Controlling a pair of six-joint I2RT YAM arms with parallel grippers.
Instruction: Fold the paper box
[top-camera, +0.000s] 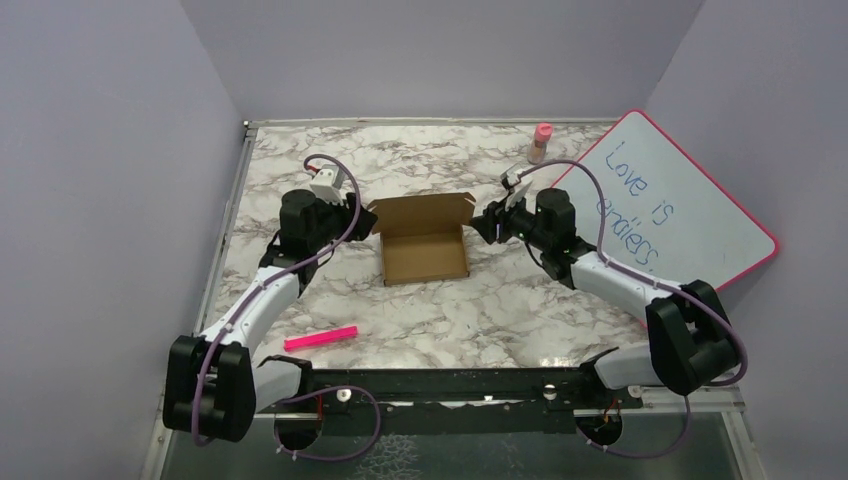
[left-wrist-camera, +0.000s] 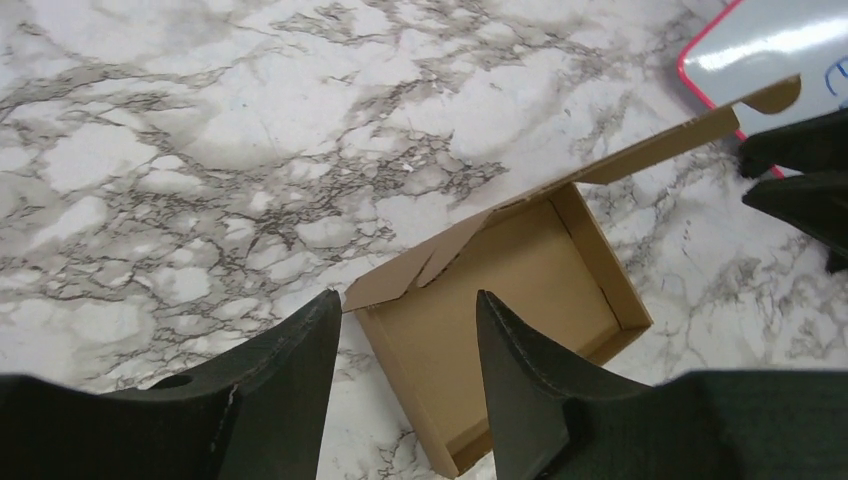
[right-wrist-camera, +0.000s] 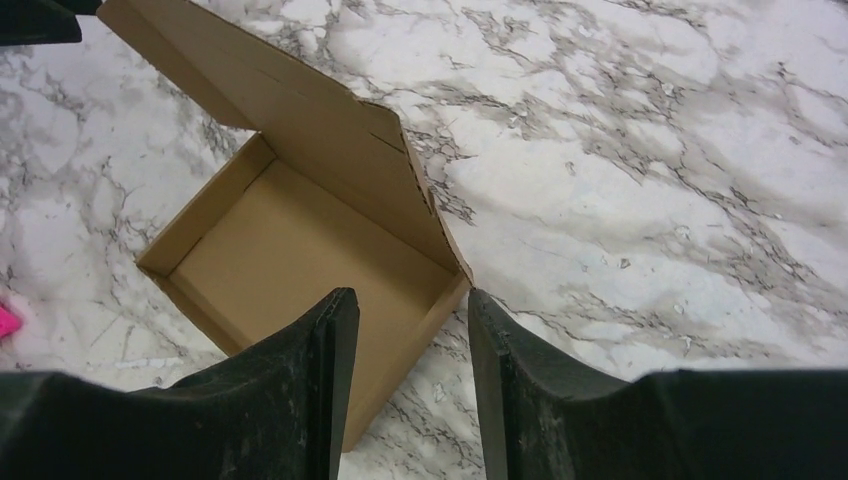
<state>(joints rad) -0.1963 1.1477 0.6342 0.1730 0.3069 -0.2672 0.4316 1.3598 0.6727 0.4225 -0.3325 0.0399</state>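
While my left pincer (left-wrist-camera: 405, 300) and right pincer (right-wrist-camera: 410, 295) stand parted and empty, the box (top-camera: 425, 255) sits between them mid-surface.
I worry its raised lid (top-camera: 420, 212) may flop open, or the light box skid, if one side pushes alone.

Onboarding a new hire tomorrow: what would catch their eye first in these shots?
The brown cardboard box at the centre of the marble table, lid open, with the left gripper and right gripper flanking it, both open. Next, the pink-framed whiteboard at the right, reading "Love is endless", and a pink stick lying at the near left.
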